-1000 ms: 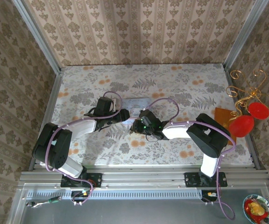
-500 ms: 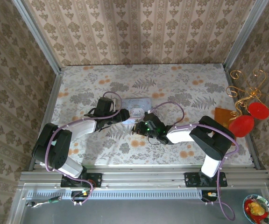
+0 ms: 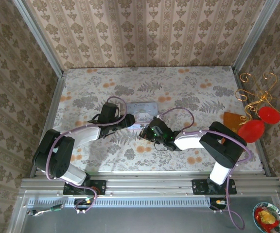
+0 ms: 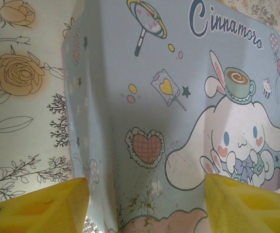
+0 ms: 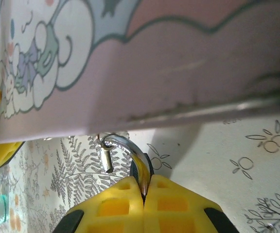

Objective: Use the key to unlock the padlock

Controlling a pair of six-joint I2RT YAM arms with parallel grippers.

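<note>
Silvery shackle of padlock [image 5: 128, 145] pinched in my closed right pincer [image 5: 144, 187] at edge of tin [image 4: 179, 97], likely steadying it | left pincer [image 4: 145, 187] straddles tin as brace, contact unclear

The top external camera looks steeply down from above the near edge onto the whole floral-patterned desk [image 3: 188, 92]. The left wrist camera sits close above a pale blue rectangular cartoon-dog tin [image 4: 130, 73]. The right wrist camera, behind the right hand [image 5: 144, 191], faces that tin's edge from desk level. All three share the tin.
</note>
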